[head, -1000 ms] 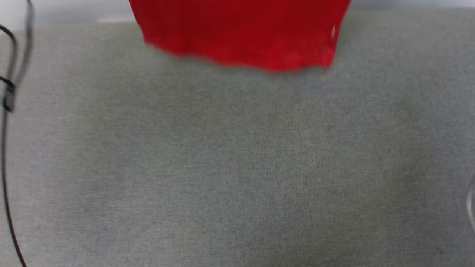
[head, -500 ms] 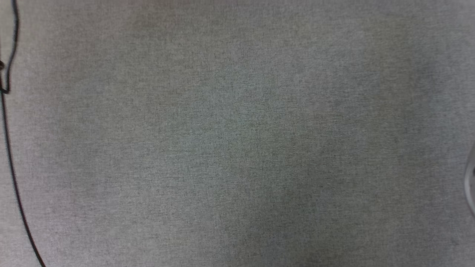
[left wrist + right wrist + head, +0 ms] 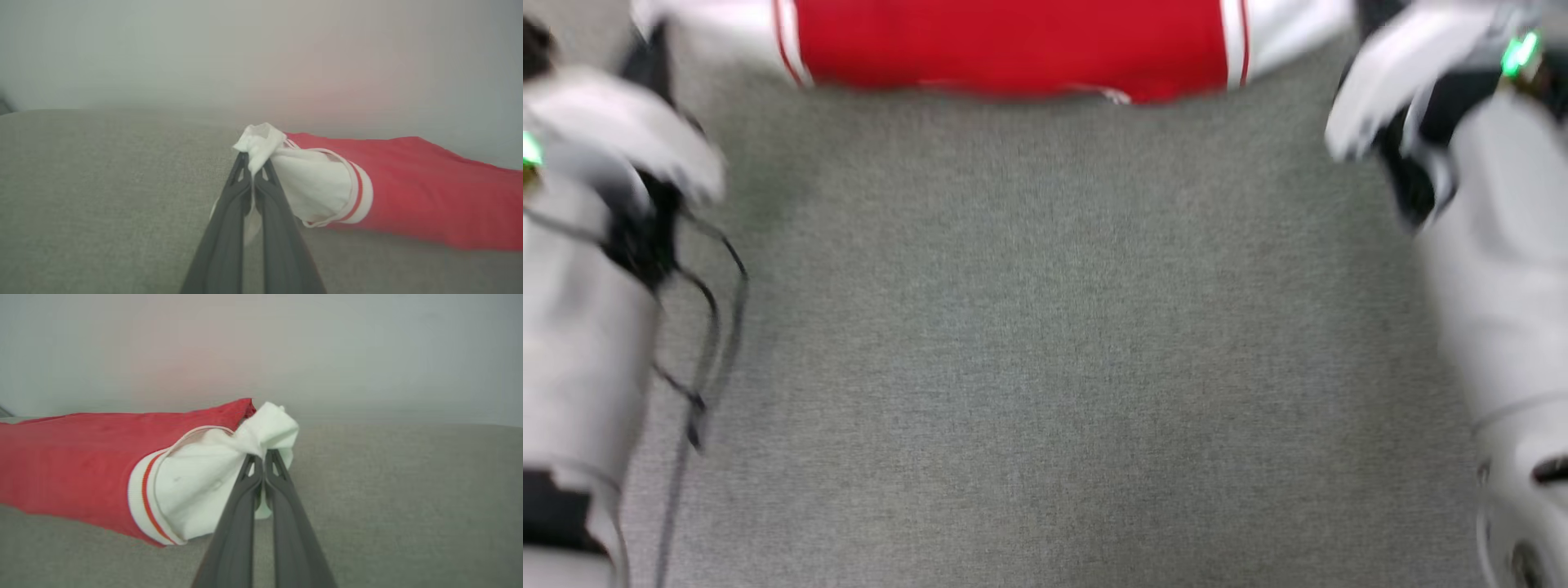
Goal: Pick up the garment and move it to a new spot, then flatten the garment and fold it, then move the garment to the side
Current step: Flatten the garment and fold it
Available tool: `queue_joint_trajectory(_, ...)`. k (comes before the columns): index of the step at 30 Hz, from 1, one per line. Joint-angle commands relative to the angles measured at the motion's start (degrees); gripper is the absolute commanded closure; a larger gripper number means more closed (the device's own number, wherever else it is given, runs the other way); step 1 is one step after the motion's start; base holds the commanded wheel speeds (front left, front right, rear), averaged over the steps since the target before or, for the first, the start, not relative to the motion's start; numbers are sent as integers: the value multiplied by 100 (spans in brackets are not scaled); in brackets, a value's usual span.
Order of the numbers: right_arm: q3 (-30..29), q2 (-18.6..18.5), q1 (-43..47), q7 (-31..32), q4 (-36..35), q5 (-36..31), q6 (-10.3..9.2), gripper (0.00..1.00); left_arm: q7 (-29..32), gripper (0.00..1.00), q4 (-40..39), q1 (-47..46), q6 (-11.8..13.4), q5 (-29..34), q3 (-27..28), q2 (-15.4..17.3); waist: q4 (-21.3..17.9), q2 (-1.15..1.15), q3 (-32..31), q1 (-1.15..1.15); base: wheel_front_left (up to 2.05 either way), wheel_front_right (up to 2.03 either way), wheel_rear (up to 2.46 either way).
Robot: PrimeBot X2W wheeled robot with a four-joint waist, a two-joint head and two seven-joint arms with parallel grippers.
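**Left:** the pale left forearm (image 3: 580, 351), with a thin black cable (image 3: 715, 327) looped beside it. The left tool (image 3: 254, 163), fingers together, is clamped on a bunched corner of the white left sleeve (image 3: 318, 183).

**Centre:** the garment (image 3: 1013, 41), a red body with red-and-white trim at each armhole, is stretched crosswise along the far part of the grey worktop (image 3: 1045, 343). Motion blur leaves it unclear whether the cloth rests fully on the surface.

**Right:** the right tool (image 3: 262, 457) is likewise pinched onto the white right sleeve (image 3: 196, 486), ahead of the pale right forearm (image 3: 1503, 269).
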Motion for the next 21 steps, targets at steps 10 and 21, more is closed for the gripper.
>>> queue_joint_trajectory(10,688,-406,2496,-254,-606,1177,-6,100,-220,100,-900,2493,119,55,102,198,39,0,-1623,0,0,0,0)
queue_joint_trajectory(21,675,-723,5083,389,-2424,1772,-7,100,-148,100,-3271,5482,1234,131,582,341,-58,0,-2521,0,0,0,0)
